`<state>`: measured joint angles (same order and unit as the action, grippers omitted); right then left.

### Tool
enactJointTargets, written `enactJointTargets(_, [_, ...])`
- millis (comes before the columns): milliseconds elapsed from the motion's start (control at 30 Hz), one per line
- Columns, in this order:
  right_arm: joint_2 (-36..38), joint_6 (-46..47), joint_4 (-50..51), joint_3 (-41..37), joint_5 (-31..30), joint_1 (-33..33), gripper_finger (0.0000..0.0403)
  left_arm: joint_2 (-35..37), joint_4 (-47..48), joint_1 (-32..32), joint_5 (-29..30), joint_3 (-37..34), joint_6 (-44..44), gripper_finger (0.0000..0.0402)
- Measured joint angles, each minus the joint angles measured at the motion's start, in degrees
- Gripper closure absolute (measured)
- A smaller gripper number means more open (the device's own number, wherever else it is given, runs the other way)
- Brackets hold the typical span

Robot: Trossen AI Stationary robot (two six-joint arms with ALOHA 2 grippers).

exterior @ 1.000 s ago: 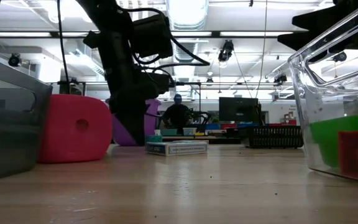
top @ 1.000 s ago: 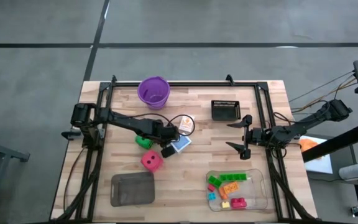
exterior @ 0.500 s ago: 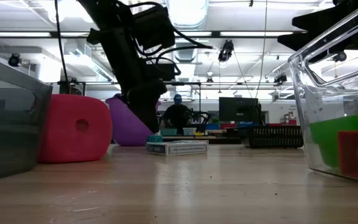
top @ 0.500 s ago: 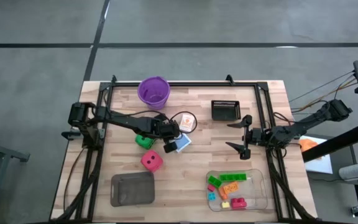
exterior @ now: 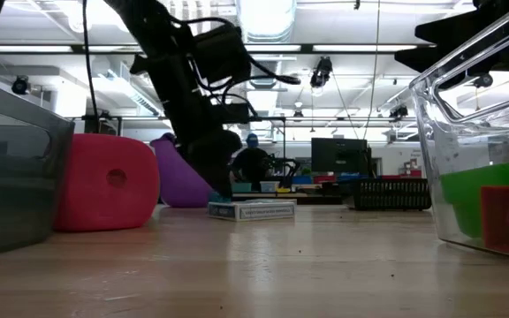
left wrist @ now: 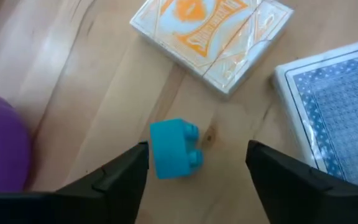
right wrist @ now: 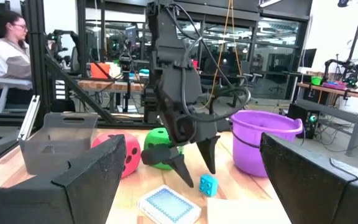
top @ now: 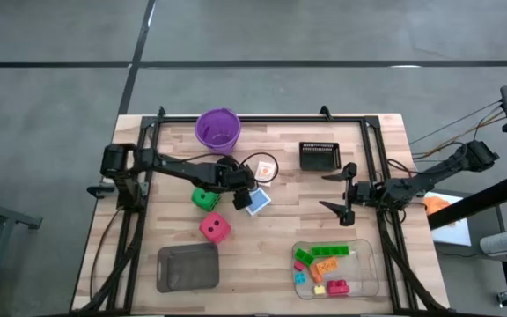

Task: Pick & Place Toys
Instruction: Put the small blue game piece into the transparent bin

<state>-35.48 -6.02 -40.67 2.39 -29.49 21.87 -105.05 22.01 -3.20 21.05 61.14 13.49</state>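
A small blue brick [left wrist: 173,149] lies on its side on the wood, between the open fingers of my left gripper [left wrist: 194,174] and apart from both. From the right wrist view the brick [right wrist: 208,183] sits just beside my left gripper's fingertips [right wrist: 194,163]. In the high view my left gripper [top: 240,192] stands mid-table, between the green die [top: 204,198] and the blue card pack [top: 258,202]. The orange card pack [top: 264,169] lies just beyond. The red die [top: 215,229] rests nearer the front. My right gripper [top: 341,194] waits open at the right.
A purple cup [top: 217,129] stands at the far edge and a black basket [top: 318,155] to its right. At the near left is a grey tray [top: 187,267]. The clear tray [top: 370,255] at the near right holds several bricks. A person sits beyond the table [right wrist: 5,50].
My left gripper has gone a little toward the table's far edge, away from the red die and up beside the card packs, with its fingertips low by the table.
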Motion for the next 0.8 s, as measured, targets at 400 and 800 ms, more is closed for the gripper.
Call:
enactJointTargets(400, [-0.16,0.02,0.16,0.00,-0.01,0.01,0.0040,-2.89,-0.57,-2.14,-0.01,-0.11,1.76,0.0153])
enactJointTargets(800, [-0.24,0.02,0.16,0.00,-0.01,0.00,0.0040,-2.89,-0.57,-2.14,-0.03,-0.11,1.93,0.0309])
